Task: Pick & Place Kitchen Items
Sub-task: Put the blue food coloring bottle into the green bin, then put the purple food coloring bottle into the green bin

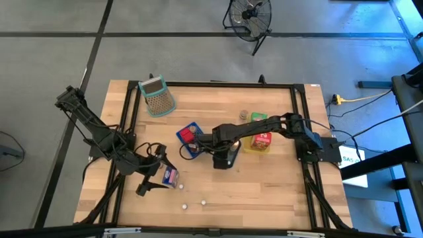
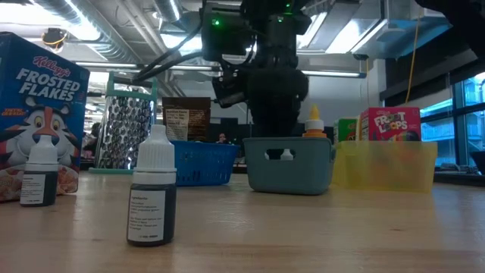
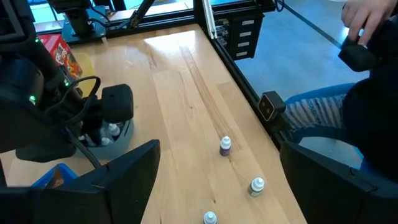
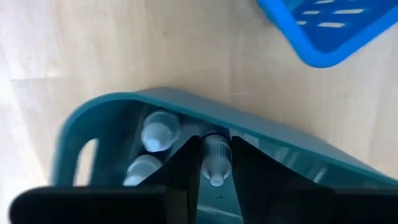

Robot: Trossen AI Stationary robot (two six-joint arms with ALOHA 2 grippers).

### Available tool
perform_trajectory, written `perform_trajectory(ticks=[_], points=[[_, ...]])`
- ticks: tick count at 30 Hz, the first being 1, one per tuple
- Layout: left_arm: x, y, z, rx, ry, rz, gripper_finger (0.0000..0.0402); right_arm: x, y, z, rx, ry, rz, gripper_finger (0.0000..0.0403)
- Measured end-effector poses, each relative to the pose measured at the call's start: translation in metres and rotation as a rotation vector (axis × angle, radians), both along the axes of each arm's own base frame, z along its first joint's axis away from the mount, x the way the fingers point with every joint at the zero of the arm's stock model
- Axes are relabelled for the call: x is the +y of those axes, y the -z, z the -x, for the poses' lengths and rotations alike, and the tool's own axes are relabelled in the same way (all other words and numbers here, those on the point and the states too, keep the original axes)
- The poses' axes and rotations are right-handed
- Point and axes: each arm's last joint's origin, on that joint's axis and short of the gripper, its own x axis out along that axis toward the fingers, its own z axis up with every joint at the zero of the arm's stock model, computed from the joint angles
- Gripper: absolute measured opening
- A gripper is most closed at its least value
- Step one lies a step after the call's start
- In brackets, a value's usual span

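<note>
the right claw (image 4: 214,163) reaches down into the teal bin (image 4: 99,118), pinching a little white-capped bottle (image 4: 216,155) just above two other bottles (image 4: 160,129) lying inside. the left claw (image 1: 158,173) hangs spread wide over the counter (image 1: 264,192) near three loose bottles (image 3: 225,145).

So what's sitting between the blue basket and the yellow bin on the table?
The teal bin stands between the blue basket and the yellow bin in the low view. The right end effector hangs over it, shut on a small bottle.
</note>
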Motion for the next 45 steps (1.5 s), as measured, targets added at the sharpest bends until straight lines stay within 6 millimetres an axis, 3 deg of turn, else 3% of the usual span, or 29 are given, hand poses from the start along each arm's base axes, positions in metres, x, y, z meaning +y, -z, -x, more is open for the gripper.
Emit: perform_trajectory(ticks=[8,20,27,45], points=[[0.0,0.0,0.0,0.0,0.0,0.0,0.0329,0.0024,-0.0001,-0.0007,-0.009,-0.003,-0.014,0.0087],[0.0,0.0,0.0,0.0,-0.001,0.0,0.0329,0.0023,0.0,0.0,-0.001,0.006,-0.01,0.0165],[0.0,0.0,0.0,0.0,-0.001,0.001,0.0329,-0.0009,-0.0019,0.0038,0.033,0.035,0.08,0.0159],[0.0001,-0.0001,0.0,-0.001,-0.002,0.001,0.0329,0.0039,-0.0046,0.005,0.043,0.025,0.061,0.0149]])
